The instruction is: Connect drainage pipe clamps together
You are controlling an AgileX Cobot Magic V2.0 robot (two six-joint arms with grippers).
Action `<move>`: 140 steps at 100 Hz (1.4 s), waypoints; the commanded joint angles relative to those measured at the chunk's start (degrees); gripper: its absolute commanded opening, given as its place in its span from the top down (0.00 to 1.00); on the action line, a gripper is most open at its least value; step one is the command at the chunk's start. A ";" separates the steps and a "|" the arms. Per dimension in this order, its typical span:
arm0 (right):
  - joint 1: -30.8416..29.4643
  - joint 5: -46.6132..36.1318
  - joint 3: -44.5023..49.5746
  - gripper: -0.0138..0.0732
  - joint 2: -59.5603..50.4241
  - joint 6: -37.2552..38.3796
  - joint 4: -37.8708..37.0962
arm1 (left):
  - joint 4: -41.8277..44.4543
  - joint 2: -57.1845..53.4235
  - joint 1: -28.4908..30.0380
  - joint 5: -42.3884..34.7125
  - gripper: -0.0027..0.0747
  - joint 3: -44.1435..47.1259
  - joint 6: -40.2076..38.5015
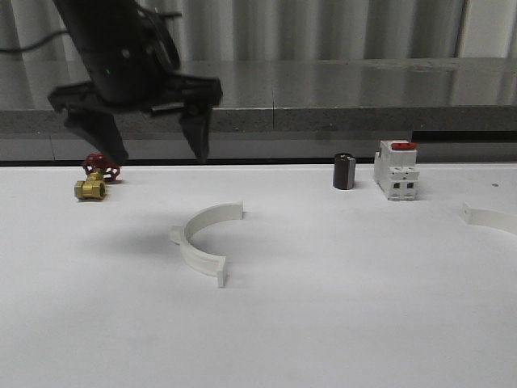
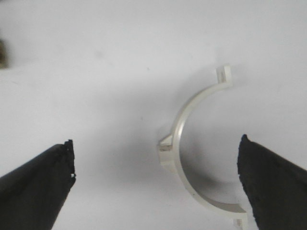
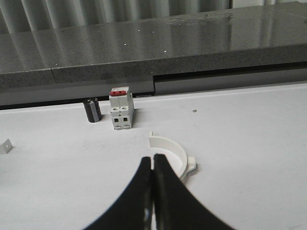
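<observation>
One white drainage pipe clamp half (image 1: 196, 240) lies flat on the white table, left of centre, its open side facing right. My left gripper (image 1: 157, 153) hangs above and behind it, open and holding nothing. From the left wrist, this half (image 2: 178, 129) lies between the wide-apart fingers, nearer one finger (image 2: 268, 182), and my left gripper (image 2: 157, 143) is well above it. The second clamp half (image 1: 489, 217) lies farther right on the table. My right gripper (image 3: 152, 159) is shut on nothing, its tips well above the table.
A brass valve (image 1: 91, 186) with a red handle sits at the back left. A small dark cylinder (image 1: 344, 171) and a white switch with a red top (image 1: 396, 170) stand at the back right. A grey ledge (image 1: 323, 121) borders the table's far edge.
</observation>
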 commanded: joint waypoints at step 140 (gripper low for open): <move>0.08 -5.79 -2.35 0.98 -1.14 -0.35 -0.65 | 3.09 -96.04 21.21 -15.05 0.99 59.88 6.30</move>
